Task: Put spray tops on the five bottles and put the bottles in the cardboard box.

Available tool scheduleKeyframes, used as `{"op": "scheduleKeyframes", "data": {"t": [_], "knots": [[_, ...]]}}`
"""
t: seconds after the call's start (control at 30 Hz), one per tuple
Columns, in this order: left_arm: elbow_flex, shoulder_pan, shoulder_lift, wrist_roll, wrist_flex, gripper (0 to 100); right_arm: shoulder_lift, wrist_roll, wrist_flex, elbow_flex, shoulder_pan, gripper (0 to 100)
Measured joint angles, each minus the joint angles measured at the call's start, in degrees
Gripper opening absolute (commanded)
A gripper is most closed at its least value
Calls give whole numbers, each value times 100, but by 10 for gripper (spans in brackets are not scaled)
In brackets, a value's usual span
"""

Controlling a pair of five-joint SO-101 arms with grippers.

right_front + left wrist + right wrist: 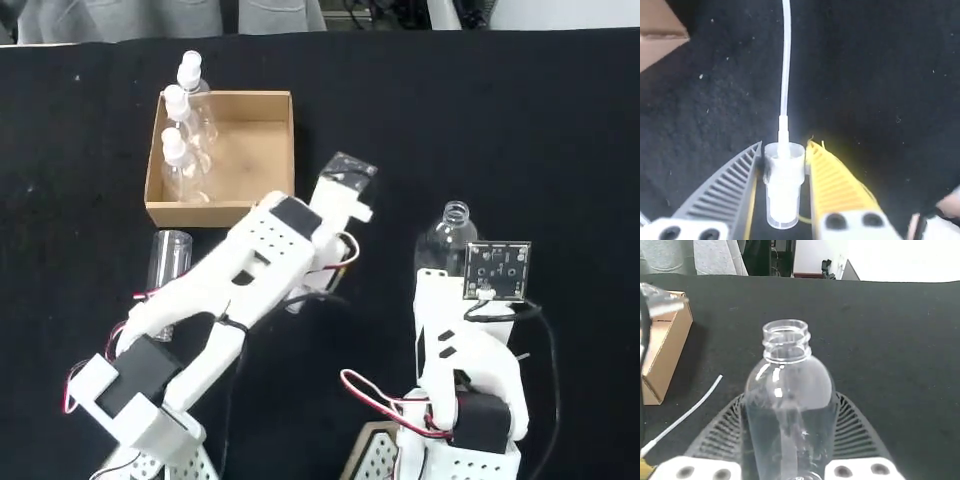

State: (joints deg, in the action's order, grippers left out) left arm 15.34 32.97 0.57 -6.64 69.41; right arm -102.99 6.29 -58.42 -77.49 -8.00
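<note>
My left gripper (785,148) is shut on a white spray top (784,175). The top's long dip tube (785,60) points away over the black table, and the tube (690,410) also shows beside the bottle in the right wrist view. My right gripper (790,401) is shut on a clear bottle (787,405) that stands upright with its neck (786,340) uncapped. From above, this bottle (447,238) is right of centre and the left arm (270,250) reaches across the middle. The cardboard box (255,165) at the upper left holds three bottles (185,150) with spray tops.
A capless clear bottle (170,258) lies on its side just in front of the box, left of the left arm. The box corner (660,25) shows near the left gripper. Black table stretches bare to the right and far side.
</note>
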Motion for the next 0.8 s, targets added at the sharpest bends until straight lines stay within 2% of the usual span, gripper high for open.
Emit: {"op": "scheduleKeyframes", "data": {"t": [0.17, 0.47, 0.67, 0.8], "knots": [[-492, 0, 0, -448, 730, 29, 0, 0, 0, 0, 0, 35], [-1081, 0, 0, -554, 1767, 29, 0, 0, 0, 0, 0, 35], [-1240, 0, 0, -554, 2101, 29, 0, 0, 0, 0, 0, 35], [-1292, 0, 0, -818, 2382, 29, 0, 0, 0, 0, 0, 35]]}}
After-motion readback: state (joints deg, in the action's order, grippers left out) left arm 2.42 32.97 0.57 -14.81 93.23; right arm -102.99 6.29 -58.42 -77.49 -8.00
